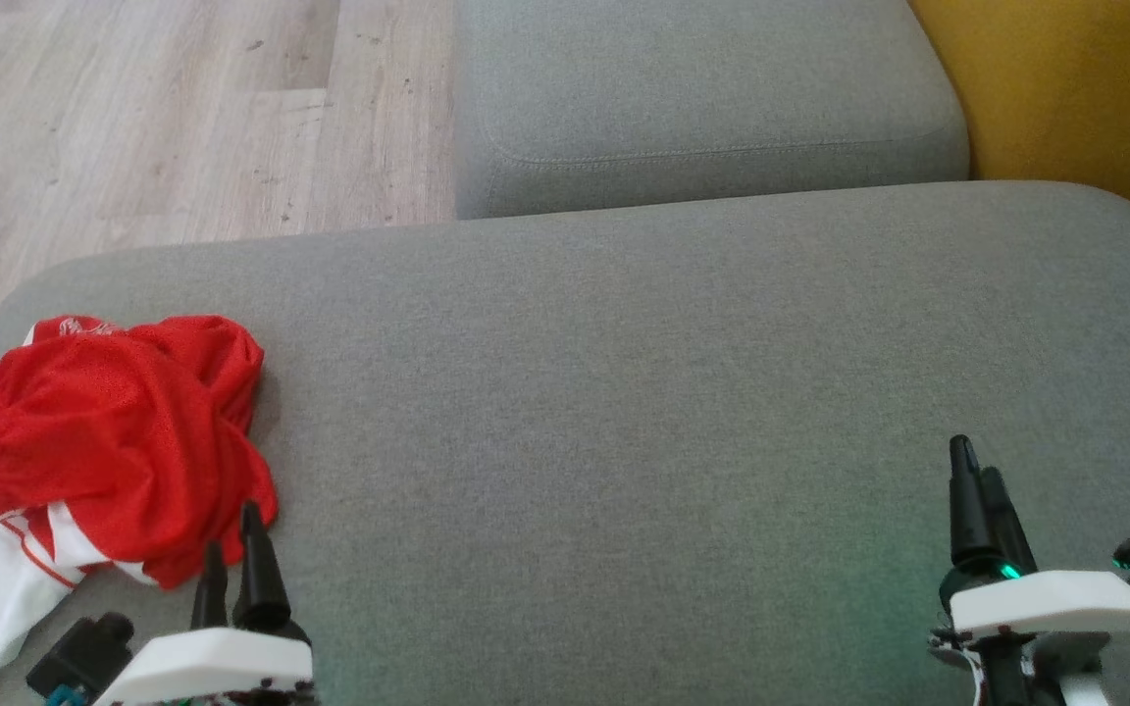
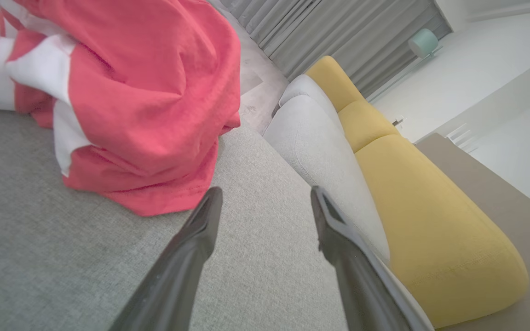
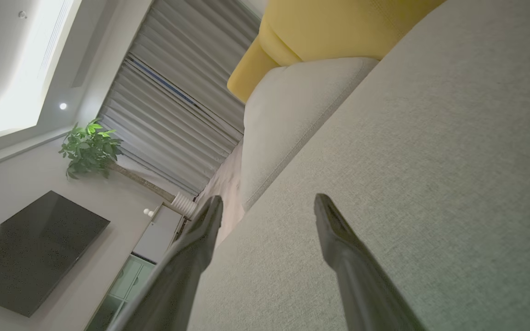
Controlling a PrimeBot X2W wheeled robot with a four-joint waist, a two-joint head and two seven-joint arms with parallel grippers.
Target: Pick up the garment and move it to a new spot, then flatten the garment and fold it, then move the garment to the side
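Note:
A crumpled red and white garment (image 1: pixel 114 431) lies in a heap at the left end of the grey cushion (image 1: pixel 624 392). My left gripper (image 1: pixel 234 539) stands open just short of the heap's near right edge, touching nothing. In the left wrist view the garment (image 2: pixel 145 92) sits up and to the left of the left gripper (image 2: pixel 265 195), whose fingers are wide apart over bare cushion. My right gripper (image 1: pixel 975 466) hovers over the cushion's near right part, far from the garment. In the right wrist view the right gripper (image 3: pixel 269 204) is open with the cushions and the room beyond it.
A second grey cushion (image 1: pixel 702 98) lies beyond the first, with a yellow cushion (image 1: pixel 1075 98) at the back right. Pale wooden floor (image 1: pixel 133 118) runs past the cushion's far left edge. A television (image 3: pixel 30 253), a plant (image 3: pixel 88 147) and curtains (image 3: pixel 177 105) stand across the room.

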